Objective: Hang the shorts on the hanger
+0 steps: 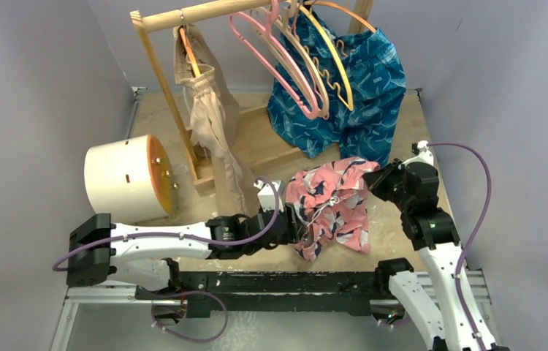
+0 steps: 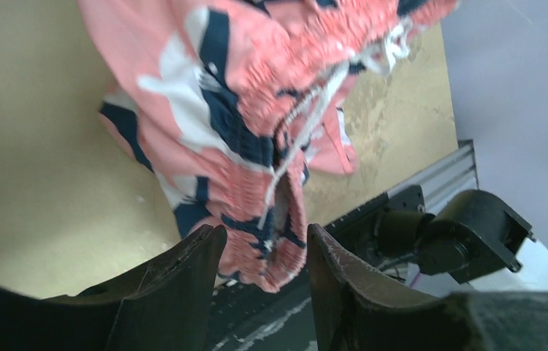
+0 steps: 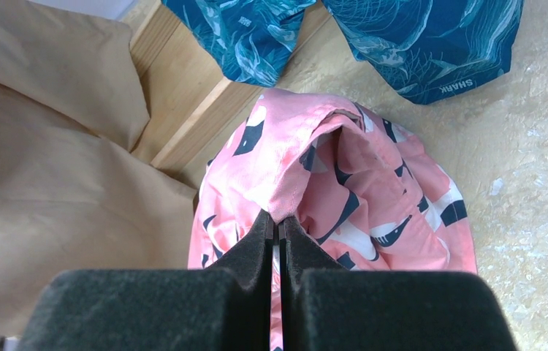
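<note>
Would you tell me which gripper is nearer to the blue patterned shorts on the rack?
Right. The right gripper, pinching the pink shorts at their far edge, sits just short of the blue shorts; the left gripper is at the pink shorts' near-left side, farther off.

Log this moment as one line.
right gripper: shut on shorts | left gripper: open, straddling shorts | hanger: on rail, bare

pink navy-and-white print cloth shorts (image 1: 329, 205): soft, crinkly, matt | pink plastic clothes hanger (image 1: 315, 111): smooth, kinda glossy | pale round wooden rail (image 1: 198, 13): bare, matt | tan desk (image 3: 534, 183): scuffed, rough-ish
</note>
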Motion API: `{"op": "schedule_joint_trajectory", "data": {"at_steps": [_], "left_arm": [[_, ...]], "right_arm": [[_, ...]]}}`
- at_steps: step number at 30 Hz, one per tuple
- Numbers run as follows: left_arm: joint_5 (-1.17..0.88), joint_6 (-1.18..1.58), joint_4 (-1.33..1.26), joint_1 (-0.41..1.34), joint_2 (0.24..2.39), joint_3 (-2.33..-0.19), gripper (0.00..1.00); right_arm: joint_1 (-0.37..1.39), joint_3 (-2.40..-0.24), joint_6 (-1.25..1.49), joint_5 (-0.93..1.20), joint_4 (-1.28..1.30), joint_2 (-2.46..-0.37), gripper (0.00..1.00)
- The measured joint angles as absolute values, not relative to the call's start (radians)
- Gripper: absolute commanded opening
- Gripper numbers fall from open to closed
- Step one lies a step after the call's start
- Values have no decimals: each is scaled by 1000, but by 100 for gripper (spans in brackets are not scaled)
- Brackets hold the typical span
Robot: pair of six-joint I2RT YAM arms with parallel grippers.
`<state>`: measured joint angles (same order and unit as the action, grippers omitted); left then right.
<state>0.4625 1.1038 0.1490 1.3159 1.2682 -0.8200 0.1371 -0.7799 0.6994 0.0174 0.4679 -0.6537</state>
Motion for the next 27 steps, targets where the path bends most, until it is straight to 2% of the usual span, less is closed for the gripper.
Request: {"op": "schedule_joint_trajectory", "data": {"at_steps": [12, 27], "left_arm": [[443, 1274, 131, 1416, 1447, -820, 48], [559, 1327, 219, 1421, 1461, -823, 47]], "right_arm": [[137, -778, 705, 17, 459, -651, 0], [137, -777, 705, 17, 459, -639, 0]]}}
